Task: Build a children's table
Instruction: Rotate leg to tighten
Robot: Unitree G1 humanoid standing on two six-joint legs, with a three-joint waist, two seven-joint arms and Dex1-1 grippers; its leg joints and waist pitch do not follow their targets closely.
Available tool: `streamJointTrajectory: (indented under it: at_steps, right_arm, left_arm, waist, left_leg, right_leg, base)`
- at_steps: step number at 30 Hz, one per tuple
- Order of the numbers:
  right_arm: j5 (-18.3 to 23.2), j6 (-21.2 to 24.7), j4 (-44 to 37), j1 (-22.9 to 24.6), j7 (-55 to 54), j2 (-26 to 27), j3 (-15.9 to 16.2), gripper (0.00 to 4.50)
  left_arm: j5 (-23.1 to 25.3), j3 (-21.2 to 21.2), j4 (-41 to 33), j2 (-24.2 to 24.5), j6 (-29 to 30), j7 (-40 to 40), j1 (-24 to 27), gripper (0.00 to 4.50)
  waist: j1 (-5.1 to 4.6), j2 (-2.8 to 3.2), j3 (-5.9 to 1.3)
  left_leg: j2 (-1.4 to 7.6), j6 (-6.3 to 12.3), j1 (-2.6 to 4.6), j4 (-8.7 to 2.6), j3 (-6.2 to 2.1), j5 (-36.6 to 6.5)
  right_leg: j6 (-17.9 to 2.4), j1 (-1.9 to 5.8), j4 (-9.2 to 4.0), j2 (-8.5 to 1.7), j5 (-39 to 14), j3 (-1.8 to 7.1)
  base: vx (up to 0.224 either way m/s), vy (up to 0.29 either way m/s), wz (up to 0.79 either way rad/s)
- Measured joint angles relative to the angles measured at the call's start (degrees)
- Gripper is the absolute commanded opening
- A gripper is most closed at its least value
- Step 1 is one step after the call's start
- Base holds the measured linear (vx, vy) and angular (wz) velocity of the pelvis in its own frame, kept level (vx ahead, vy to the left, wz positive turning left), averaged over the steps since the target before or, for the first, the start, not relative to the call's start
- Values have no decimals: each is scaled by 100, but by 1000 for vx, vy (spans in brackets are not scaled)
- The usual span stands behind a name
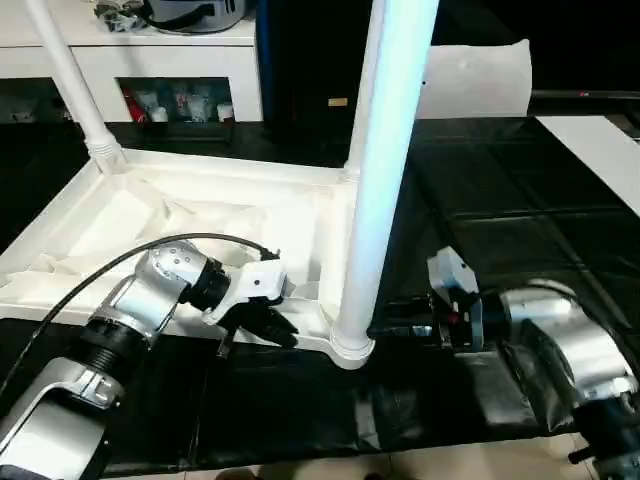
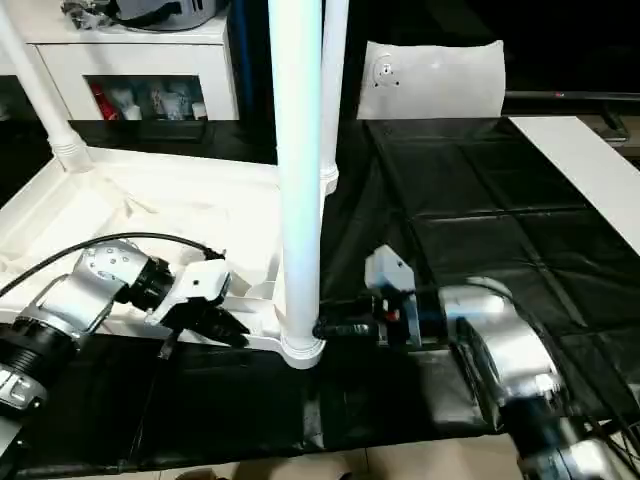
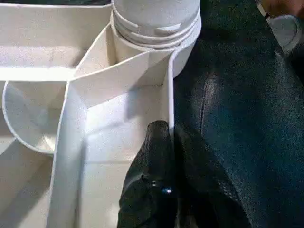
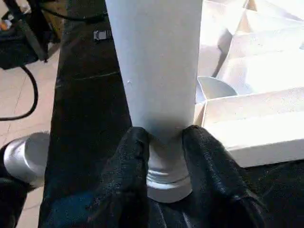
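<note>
- We see the children's table [image 1: 200,215] lying upside down on the black work surface [image 1: 500,200], left and centre of the head frames, ribbed underside facing up.
- Near leg [image 1: 385,170] stands upright in the corner socket [image 1: 350,345] at lower centre of the left eye view; it runs up out of the top of the frame.
- Two more legs stand in the far sockets: one [image 1: 70,75] at upper left, one [image 2: 335,90] just behind the near leg in the right eye view.
- Left gripper [image 1: 262,322] comes in from lower left; its black fingers [image 3: 156,185] are clenched on the thin rim wall [image 3: 170,95] of the table top, just beside the near socket, one finger inside the rim and one outside.
- Right gripper [image 4: 164,142] comes in from lower right, pointing level at the base of the near leg. Its fingers [image 4: 133,166] are open just short of the leg's lower part just above the socket, not yet around it, so we don't call it grasping the leg.
- White cabinet [image 1: 170,70] with shelves along the top left, small items in its compartments, too small to tell.
- White bag-like item [image 2: 435,80] at upper centre-right, white board [image 1: 600,160] at the right edge.
- Light floor [image 1: 450,465] along the bottom edge.
</note>
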Motion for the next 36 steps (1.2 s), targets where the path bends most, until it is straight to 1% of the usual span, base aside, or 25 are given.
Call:
streamJointTrajectory:
  at_steps: [2,4,6,9,11,14,16,19,22,24,27,28,31,33,36]
  right_arm:
    - [-46,-9,-39,20,-88,33,7,99]
    - [-35,113,-51,12,-147,66,-6,99]
    - [0,228,-50,9,-170,86,-24,127]
    - [0,257,-38,2,-216,87,-46,137]
    - [0,257,-36,-4,-202,78,-46,165]
    - [-9,257,-30,-22,-229,69,-46,184]
    - [-29,241,-31,-24,-245,75,-46,209]
    - [-56,234,-31,-26,-320,96,-60,229]
    - [-58,255,-32,-25,-372,135,-60,263]
    - [-26,284,-70,-25,-350,208,-14,272]
    - [42,284,-179,-30,-366,421,125,272]
    - [51,282,-232,-35,-357,429,165,272]
    - [63,277,-276,-44,-328,439,200,272]
    - [54,264,-276,-44,-327,439,214,272]
    - [52,265,-276,-44,-340,439,217,272]
  left_arm:
    - [2,36,-36,12,5,21,64,0]
    - [13,37,-45,26,7,53,70,0]
    - [13,42,-47,31,7,69,79,0]
    - [13,43,-85,33,15,83,97,0]
    - [13,55,-125,37,20,83,120,0]
    - [14,60,-148,39,24,54,125,0]
    - [14,61,-151,43,24,52,127,0]
    - [15,62,-159,49,32,51,132,0]
    - [18,82,-161,65,56,48,143,0]
    - [18,83,-168,56,56,59,146,0]
    - [11,62,-222,-40,56,82,146,0]
    - [10,30,-246,-63,55,85,146,0]
    - [7,-1,-286,-112,54,89,147,0]
    - [5,-5,-296,-110,54,83,147,0]
    - [8,-6,-296,-105,54,89,147,0]
  waist:
    - [-9,0,0]
    - [-26,0,0]
    - [-44,0,0]
    - [-68,0,0]
    - [-82,0,0]
    - [-90,0,0]
    - [-96,0,0]
    - [-105,0,0]
    - [-131,0,0]
    - [-134,0,0]
    - [-107,0,0]
    - [-69,0,0]
    - [-4,-5,-2]
    - [12,-4,-2]
    - [13,-4,-2]
  left_leg:
    - [0,0,1,0,0,0]
    - [-1,-1,4,1,0,1]
    - [-2,-1,4,2,-1,1]
    - [-2,0,2,4,-1,1]
    - [-2,0,1,5,-1,1]
    - [-1,0,-1,5,-1,1]
    - [-2,0,-1,5,-1,1]
    - [-2,0,-1,4,-1,1]
    - [-2,0,-1,5,-2,1]
    - [-2,0,-1,4,-2,1]
    - [-4,0,-5,5,-3,1]
    - [-8,2,-4,5,-3,2]
    - [-9,6,-6,6,1,2]
    - [-8,6,-8,4,1,2]
    - [-6,4,-10,3,1,2]
  right_leg:
    - [0,1,0,0,0,0]
    - [0,2,-1,0,0,0]
    - [1,4,-3,0,0,0]
    - [1,5,-4,0,0,1]
    - [1,7,-4,-1,0,2]
    - [0,7,-4,-1,0,2]
    - [0,7,-3,-1,0,2]
    - [0,7,-3,-1,0,2]
    - [0,7,-3,-1,0,2]
    - [0,7,-3,0,0,2]
    - [1,7,-4,-5,0,2]
    - [1,7,-5,-8,-1,7]
    - [-15,7,-6,-7,9,16]
    - [-15,6,-3,-6,8,16]
    - [-10,7,-1,-4,5,16]
  base:
    - [0,0,0]
    - [0,0,0]
    - [0,0,0]
    - [0,0,0]
    - [0,0,0]
    - [0,0,0]
    - [0,0,0]
    - [0,0,0]
    - [0,0,0]
    - [0,0,0]
    - [0,0,0]
    - [0,0,0]
    - [0,0,0]
    - [0,0,0]
    - [0,0,0]
